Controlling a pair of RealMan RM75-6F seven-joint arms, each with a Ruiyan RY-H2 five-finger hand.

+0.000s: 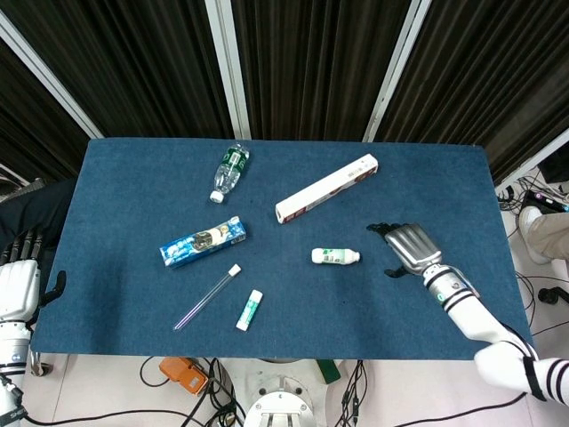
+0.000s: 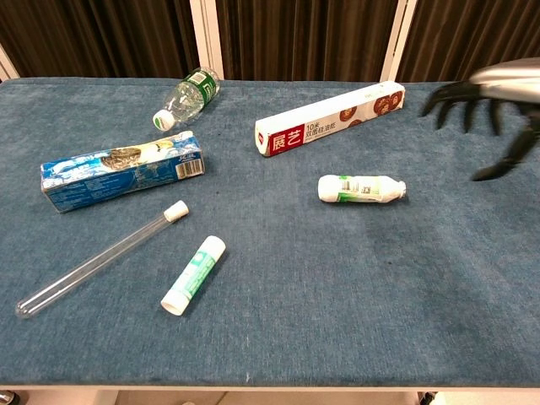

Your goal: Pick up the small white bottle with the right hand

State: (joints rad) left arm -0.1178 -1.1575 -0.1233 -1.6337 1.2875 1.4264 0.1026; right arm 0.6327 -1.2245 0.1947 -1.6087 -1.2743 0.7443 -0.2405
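The small white bottle point(image 1: 335, 256) with a green label lies on its side near the middle of the blue table; the chest view shows the small white bottle point(image 2: 361, 188) with its cap end pointing right. My right hand point(image 1: 408, 245) hovers over the table just right of the bottle, apart from it, fingers spread and pointing toward it, holding nothing. In the chest view the right hand point(image 2: 489, 101) enters from the right edge, above the table. My left hand point(image 1: 20, 283) hangs off the table's left edge, its fingers hard to read.
A long red-and-white box point(image 1: 326, 188) lies behind the bottle. A clear water bottle point(image 1: 230, 171), a blue toothpaste box point(image 1: 203, 242), a glass tube point(image 1: 207, 297) and a small green-white stick point(image 1: 250, 310) lie to the left. The table's front edge point(image 1: 267, 354) is near.
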